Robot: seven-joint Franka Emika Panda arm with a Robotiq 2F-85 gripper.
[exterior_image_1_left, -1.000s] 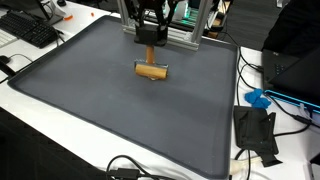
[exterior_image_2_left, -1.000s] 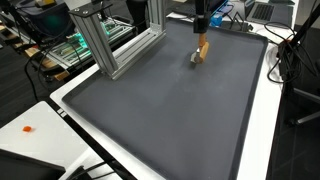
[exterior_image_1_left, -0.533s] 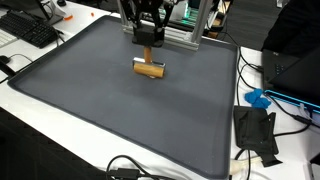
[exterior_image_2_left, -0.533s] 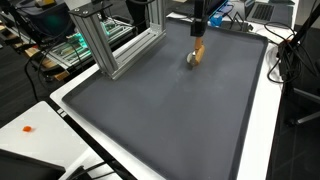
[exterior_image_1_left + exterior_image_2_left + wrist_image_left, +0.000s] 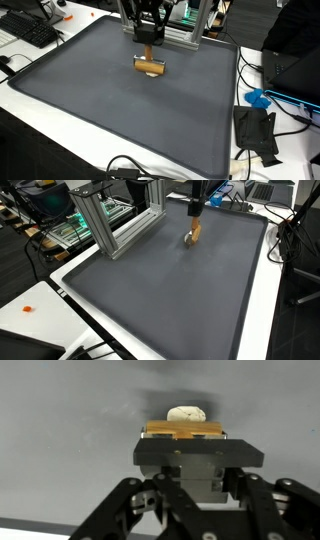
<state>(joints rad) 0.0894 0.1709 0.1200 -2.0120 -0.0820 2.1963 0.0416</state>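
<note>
A light wooden tool rests on a piece of pale dough on the dark grey mat (image 5: 110, 120) near its far edge, with a short upright handle and a cylindrical head (image 5: 150, 68) at the bottom. My gripper (image 5: 148, 38) is shut on the top of the handle. In an exterior view the same tool (image 5: 192, 235) is under the gripper (image 5: 197, 210). The wrist view shows the gripper (image 5: 186, 442) from above. The tool's wooden part (image 5: 185, 429) and the pale dough show just beyond the fingers. The gripper's body hides the handle.
An aluminium frame (image 5: 185, 32) stands just behind the gripper and appears again as the frame (image 5: 110, 220). A keyboard (image 5: 30, 30), cables, a blue object (image 5: 258, 98) and a black device (image 5: 255, 130) lie off the mat. The mat (image 5: 170, 300) has a raised rim.
The gripper has moved slightly towards the frame with the wooden tool, so the head has passed over the dough at about the same height. The grip is unchanged.
</note>
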